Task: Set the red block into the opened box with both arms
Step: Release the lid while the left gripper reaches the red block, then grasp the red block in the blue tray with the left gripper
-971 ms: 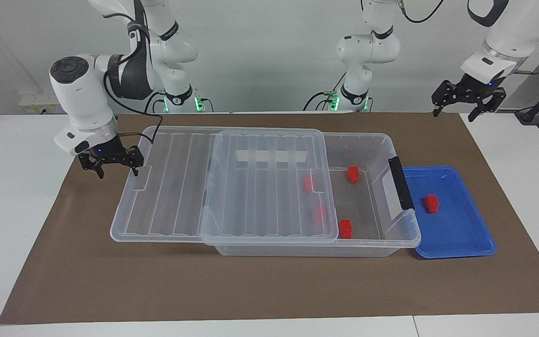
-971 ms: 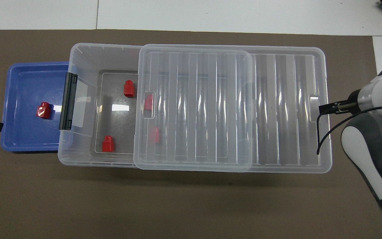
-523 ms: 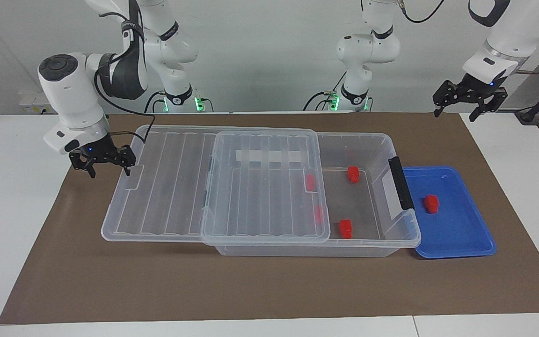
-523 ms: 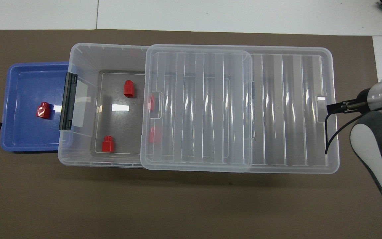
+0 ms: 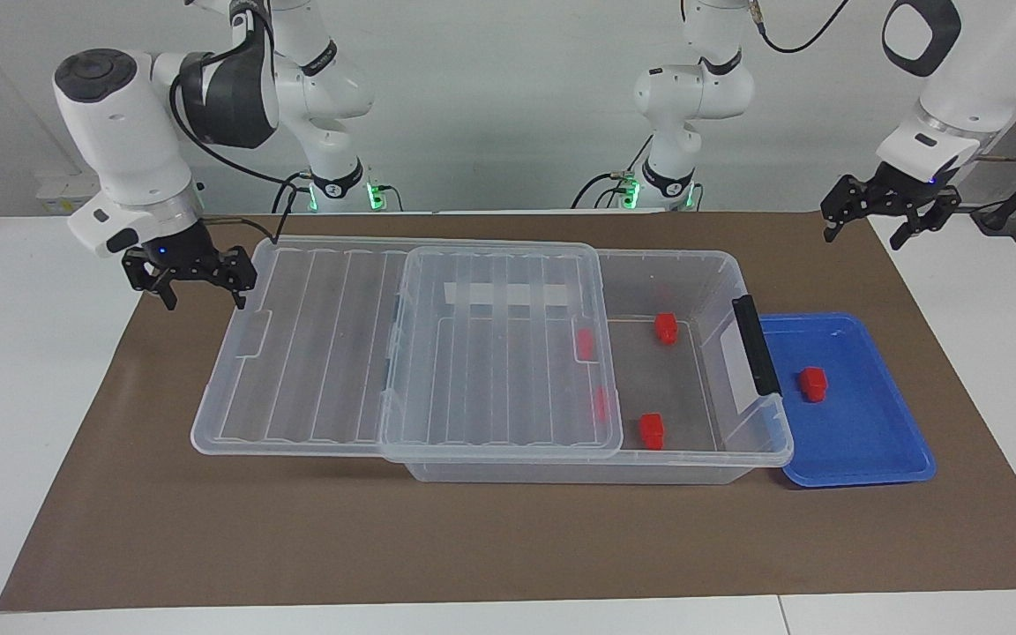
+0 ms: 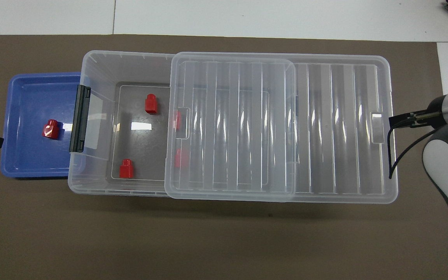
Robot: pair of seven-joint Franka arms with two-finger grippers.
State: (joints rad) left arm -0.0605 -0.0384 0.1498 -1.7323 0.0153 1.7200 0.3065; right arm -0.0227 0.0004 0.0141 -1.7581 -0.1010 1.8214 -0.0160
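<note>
Box [image 5: 693, 265] partly uncovered, its ribbed lid [image 5: 402, 353] slid toward the right arm's end. One red block [image 5: 813, 384] lies in the blue tray [image 5: 861, 459] beside the box's latch end; four others sit inside the box. Left gripper [image 5: 887, 216], jaws spread and empty, hangs well apart from that block, above the mat's corner near the tray: it should probably move across to it, descend and centre the block before closing. Right gripper [image 5: 195, 287], jaws also spread and empty, hovers by the lid's outer end.

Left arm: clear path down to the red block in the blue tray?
Probably yes. The red block lies alone in the open blue tray, nothing over it. The left gripper hangs open above the mat at that end, empty.
</note>
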